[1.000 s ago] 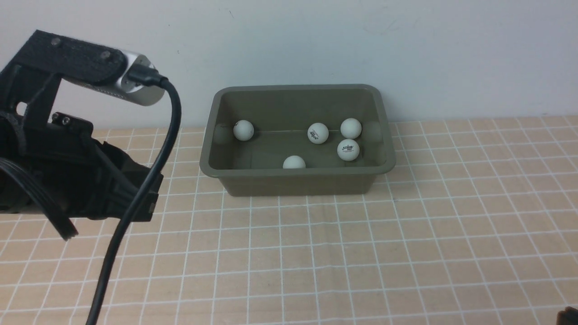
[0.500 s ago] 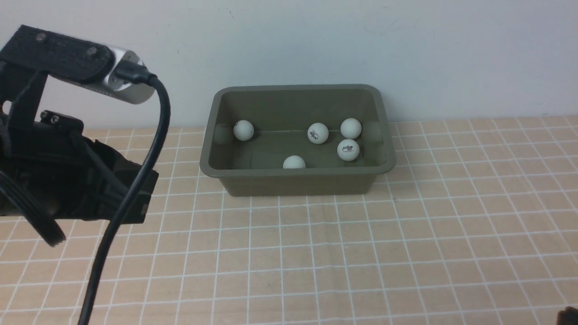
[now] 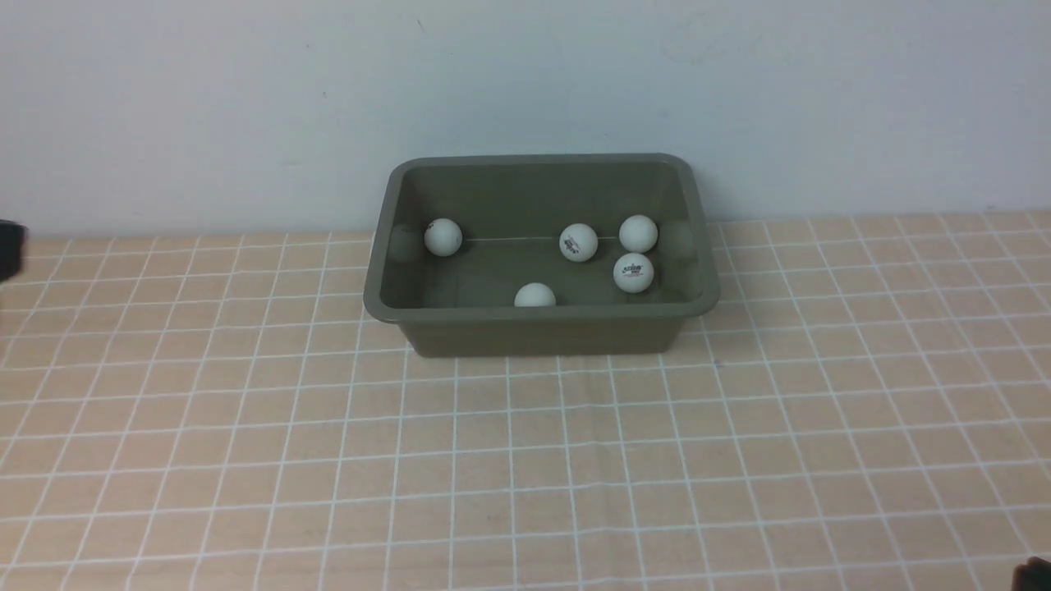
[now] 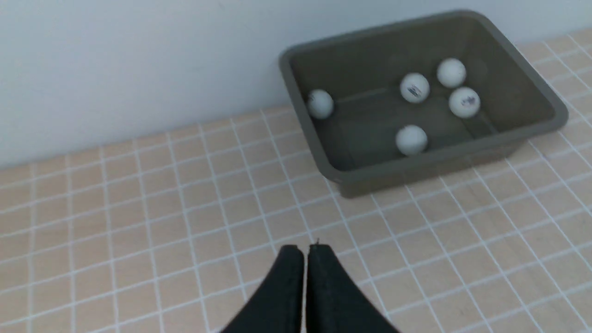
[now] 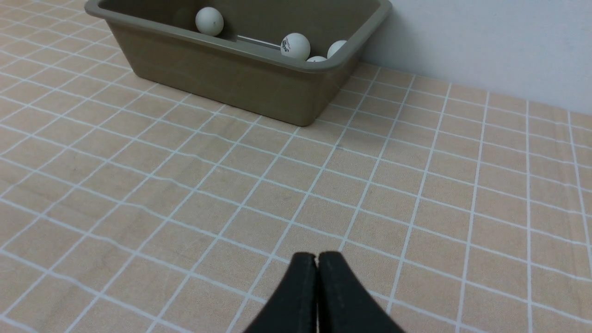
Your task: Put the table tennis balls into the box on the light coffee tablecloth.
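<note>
The olive-green box (image 3: 538, 324) stands on the light coffee tablecloth (image 3: 525, 460) against the back wall. Several white table tennis balls lie inside it: one at its left wall (image 3: 442, 236), one at its near wall (image 3: 534, 295), and a cluster toward the right (image 3: 633, 272). The left wrist view shows the box (image 4: 545, 104) with the balls (image 4: 411, 139) in it, and my left gripper (image 4: 305, 252) shut and empty above bare cloth. In the right wrist view my right gripper (image 5: 317, 258) is shut and empty, well short of the box (image 5: 240, 81).
A pale wall (image 3: 525, 82) rises right behind the box. A sliver of the left arm (image 3: 10, 250) shows at the left edge and a dark bit of the right arm (image 3: 1034, 572) at the bottom right corner. Cloth spreads all round the box.
The left arm has pulled back to the left and almost out of the front view. The balls and the box have not moved.
</note>
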You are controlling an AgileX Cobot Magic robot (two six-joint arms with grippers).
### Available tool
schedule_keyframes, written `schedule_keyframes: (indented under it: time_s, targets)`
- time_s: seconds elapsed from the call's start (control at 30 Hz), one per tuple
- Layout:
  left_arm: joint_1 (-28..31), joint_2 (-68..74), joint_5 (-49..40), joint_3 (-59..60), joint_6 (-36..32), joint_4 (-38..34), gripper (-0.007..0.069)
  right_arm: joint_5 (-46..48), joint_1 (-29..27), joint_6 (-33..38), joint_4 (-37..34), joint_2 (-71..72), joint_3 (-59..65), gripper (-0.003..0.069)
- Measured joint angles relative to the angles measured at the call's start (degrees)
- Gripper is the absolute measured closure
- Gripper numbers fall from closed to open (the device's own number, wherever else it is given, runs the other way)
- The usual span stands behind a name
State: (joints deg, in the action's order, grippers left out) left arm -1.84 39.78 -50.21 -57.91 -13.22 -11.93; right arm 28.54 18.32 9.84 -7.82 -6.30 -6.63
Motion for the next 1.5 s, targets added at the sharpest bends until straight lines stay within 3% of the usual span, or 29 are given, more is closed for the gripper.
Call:
schedule_keyframes:
  time_s: [0.13, 0.47, 1.1, 1.5]
  targets:
    - [2.10, -8.46, 1.18, 3.56, 0.00, 0.43, 0.0662, 0.00, 0.00, 0.00, 0.00, 0.00, 0.00, 0.0659]
    - [2.61, -32.07, 9.72, 25.34, 1.22, 0.70, 0.0662, 0.00, 0.00, 0.05, 0.00, 0.00, 0.00, 0.0659]
    - [2.61, -33.08, 23.68, 46.81, 3.00, 7.13, 0.0662, 0.00, 0.00, 0.05, 0.00, 0.00, 0.00, 0.0659]
    - [2.61, -33.08, 25.47, 55.96, 3.05, 7.31, 0.0662, 0.00, 0.00, 0.05, 0.00, 0.00, 0.00, 0.0659]
